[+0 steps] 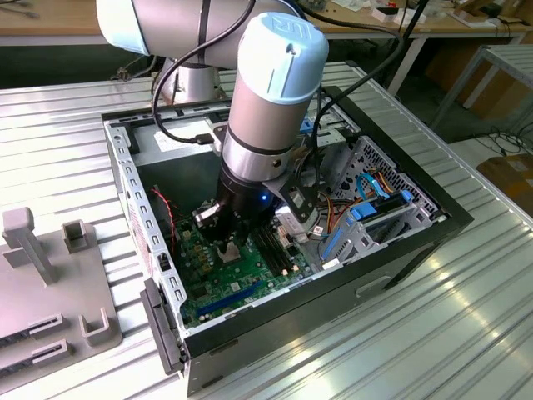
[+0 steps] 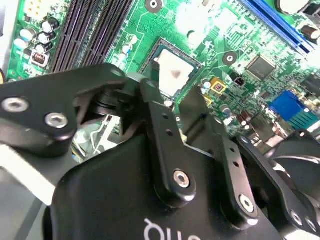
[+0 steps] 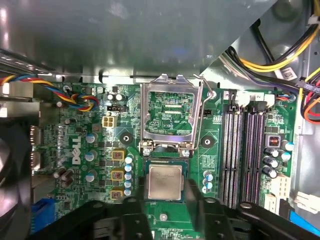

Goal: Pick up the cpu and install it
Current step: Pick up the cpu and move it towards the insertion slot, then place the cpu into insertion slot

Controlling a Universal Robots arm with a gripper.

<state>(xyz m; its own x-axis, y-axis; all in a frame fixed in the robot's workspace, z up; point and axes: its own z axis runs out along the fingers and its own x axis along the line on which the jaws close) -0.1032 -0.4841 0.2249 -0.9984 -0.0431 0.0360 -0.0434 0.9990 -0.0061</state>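
The arm stands nearly upright, its grey wrist with the pale blue cap tilted a little and pointing downward. Beneath it the black gripper hangs low, aimed straight down. In the second wrist view its two black fingers are spread apart, a gap between the tips, gripping nothing.

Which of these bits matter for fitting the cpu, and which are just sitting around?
Part of the job: the cpu; the raised socket frame beside it; the claw close above it; the green motherboard.
Just there: the memory slots; the coloured cables; the blue drive brackets; the grey fixture plate beside the computer case.
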